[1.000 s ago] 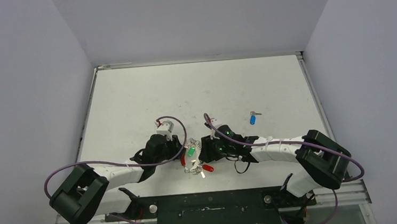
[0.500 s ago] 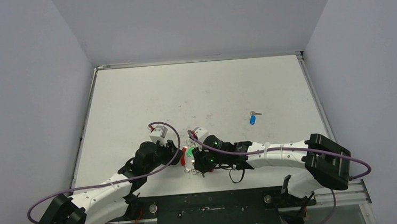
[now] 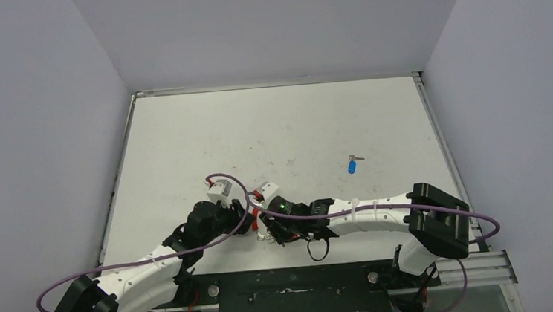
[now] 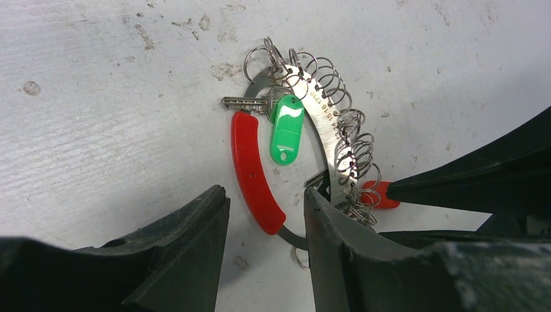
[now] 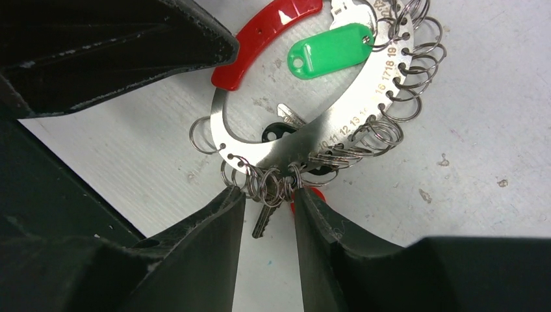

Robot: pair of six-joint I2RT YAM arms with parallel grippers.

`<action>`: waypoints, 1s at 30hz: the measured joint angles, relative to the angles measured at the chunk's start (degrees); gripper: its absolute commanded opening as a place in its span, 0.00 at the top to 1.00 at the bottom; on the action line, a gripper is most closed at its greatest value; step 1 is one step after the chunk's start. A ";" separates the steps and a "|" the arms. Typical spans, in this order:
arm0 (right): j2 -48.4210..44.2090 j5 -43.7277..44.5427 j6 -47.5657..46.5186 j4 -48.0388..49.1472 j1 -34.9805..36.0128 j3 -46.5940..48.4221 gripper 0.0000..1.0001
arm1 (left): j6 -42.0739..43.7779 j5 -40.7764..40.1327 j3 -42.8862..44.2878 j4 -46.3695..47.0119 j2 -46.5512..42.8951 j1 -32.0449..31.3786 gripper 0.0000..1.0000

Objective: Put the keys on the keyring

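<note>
Near the table's [image 3: 271, 126] 6 o'clock edge, the left gripper [image 4: 266, 195] is standing parted astride the keyring's [image 4: 334, 149] red section [image 4: 250, 169]. At its 3 o'clock, the right gripper [image 5: 268, 195] is straddling the rim, jaws apart. The green key [image 4: 286, 130] is lying across the loop. The blue key [image 3: 352, 166] is lying loose, well apart at 2 o'clock.

The top external camera looks steeply down from above and behind the arm bases, far enough off to take in the whole white worktop [image 3: 271, 126]. Each wrist camera hangs close over it, looking down between its own fingers, the left tool [image 4: 264, 201] and right tool [image 5: 268, 198] facing from opposite sides. Both show the flat silvery keyring with a red curved section [image 4: 328, 130] [image 5: 351, 123] and the green-capped silver key [image 4: 286, 130] [image 5: 331, 50].
</note>
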 measured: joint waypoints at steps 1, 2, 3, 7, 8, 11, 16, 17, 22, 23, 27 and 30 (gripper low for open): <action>0.50 0.39 -0.15 -0.37 0.24 0.31 0.64 | -0.11 0.02 0.00 0.02 0.20 0.00 0.56; 0.92 0.55 -0.33 -0.90 0.42 0.57 0.64 | -0.17 0.11 0.00 0.02 0.42 0.00 0.56; 1.18 0.79 -0.50 -1.20 0.63 0.74 0.64 | -0.20 0.20 0.00 0.04 0.59 -0.02 0.56; 2.32 1.42 -0.94 -2.23 1.42 1.73 0.65 | -0.31 0.59 0.00 0.04 1.07 -0.04 0.56; 2.54 1.53 -0.96 -2.25 1.46 1.92 0.65 | -0.33 0.59 0.00 0.07 1.07 -0.04 0.56; 2.95 2.19 -0.98 -2.75 1.66 2.51 0.66 | -0.35 0.63 -0.02 0.09 1.07 -0.04 0.56; 2.93 2.80 -0.98 -3.06 1.79 2.58 0.72 | -0.37 0.63 -0.20 0.09 0.90 -0.04 0.55; 2.93 2.80 -0.96 -3.06 1.79 2.58 0.72 | -0.39 0.63 -0.20 0.09 0.90 -0.04 0.55; 2.95 2.64 -0.98 -3.04 1.79 2.58 0.73 | -0.42 0.63 -0.22 0.09 0.90 -0.04 0.55; 2.97 2.45 -0.98 -2.99 1.79 2.58 0.73 | -0.42 0.61 -0.22 0.09 0.90 -0.04 0.55; 3.76 2.05 -0.98 -2.95 1.79 2.69 0.75 | -0.61 0.61 -0.22 0.09 0.90 -0.04 0.55; 5.11 2.05 -1.16 -3.04 1.79 3.19 0.80 | -0.70 0.61 -0.22 0.09 0.90 -0.04 0.55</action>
